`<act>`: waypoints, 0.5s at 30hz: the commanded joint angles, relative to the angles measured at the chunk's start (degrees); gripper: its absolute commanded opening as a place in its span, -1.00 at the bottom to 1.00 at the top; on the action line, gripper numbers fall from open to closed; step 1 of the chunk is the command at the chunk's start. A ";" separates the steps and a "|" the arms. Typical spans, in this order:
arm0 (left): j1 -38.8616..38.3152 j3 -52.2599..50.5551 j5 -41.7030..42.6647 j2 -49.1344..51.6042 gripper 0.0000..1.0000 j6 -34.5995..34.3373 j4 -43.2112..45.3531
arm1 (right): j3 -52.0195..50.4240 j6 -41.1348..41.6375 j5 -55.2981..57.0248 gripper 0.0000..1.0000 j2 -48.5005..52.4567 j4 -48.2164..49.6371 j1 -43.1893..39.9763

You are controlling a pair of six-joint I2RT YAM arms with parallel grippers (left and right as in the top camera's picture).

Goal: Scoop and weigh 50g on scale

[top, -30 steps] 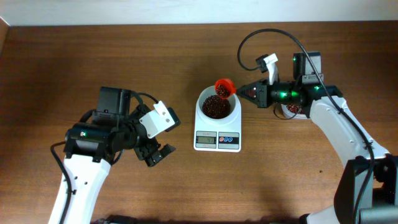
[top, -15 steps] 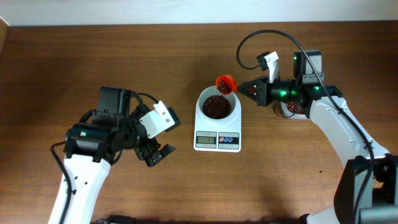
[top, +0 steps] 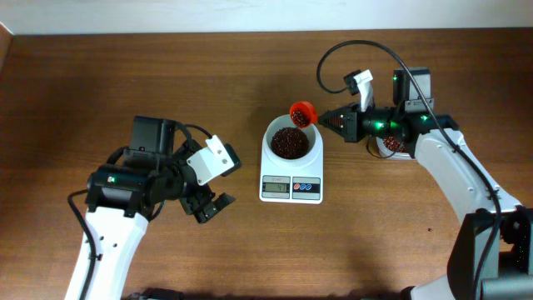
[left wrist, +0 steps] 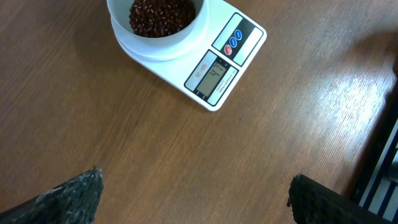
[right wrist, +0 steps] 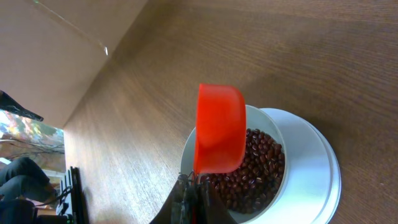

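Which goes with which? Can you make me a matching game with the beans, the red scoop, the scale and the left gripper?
Things:
1. beans
2. red scoop
3. scale
4. left gripper

Where or how:
A. open wide, holding nothing
B. sitting under the white bowl
C. heaped inside the white bowl
D. pinched by the right gripper, up at the bowl's rim

Pairs: 1-C, 2-D, 3-B, 4-A
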 commanded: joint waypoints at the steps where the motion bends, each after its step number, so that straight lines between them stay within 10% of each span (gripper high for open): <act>1: -0.22 -0.02 0.20 -0.13 0.98 -0.50 0.09 | 0.55 -0.35 0.02 -0.92 0.07 0.00 0.09; 15: -0.22 -0.02 0.20 -0.13 0.98 -0.50 0.09 | 0.55 -0.33 -1.07 -0.92 0.07 1.07 0.09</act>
